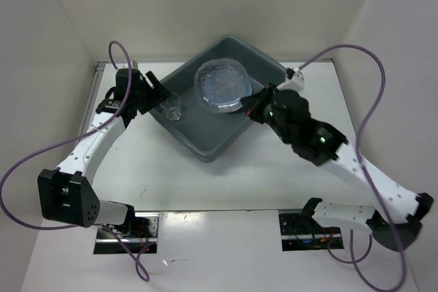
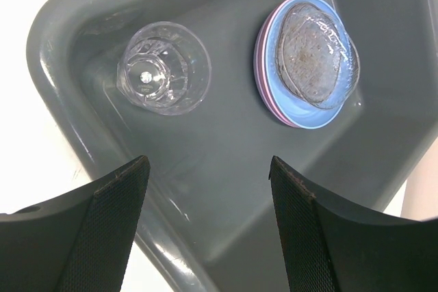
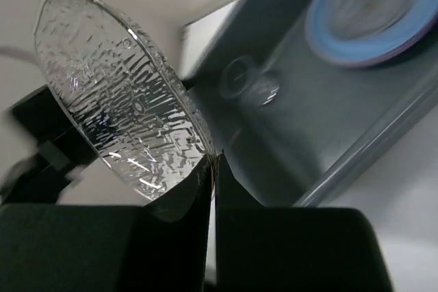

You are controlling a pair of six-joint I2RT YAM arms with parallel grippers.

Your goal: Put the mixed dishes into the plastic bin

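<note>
The dark grey plastic bin (image 1: 205,138) sits at the table's far middle. Inside it, a small clear cup (image 2: 163,66) stands in the left corner. A stack of blue, pink and lilac plates (image 2: 270,90) lies beside it, with a clear glass bowl (image 2: 315,52) on top. My right gripper (image 3: 214,158) is shut on the rim of a clear textured glass plate (image 3: 116,94). It holds that plate (image 1: 222,85) tilted above the bin, over the stack. My left gripper (image 2: 209,169) is open and empty over the bin's left corner, near the cup (image 1: 172,107).
The white table (image 1: 274,176) is enclosed by pale walls on three sides. Purple cables (image 1: 373,94) loop from both arms. The bin (image 2: 61,100) lies diagonally, one corner toward the arms.
</note>
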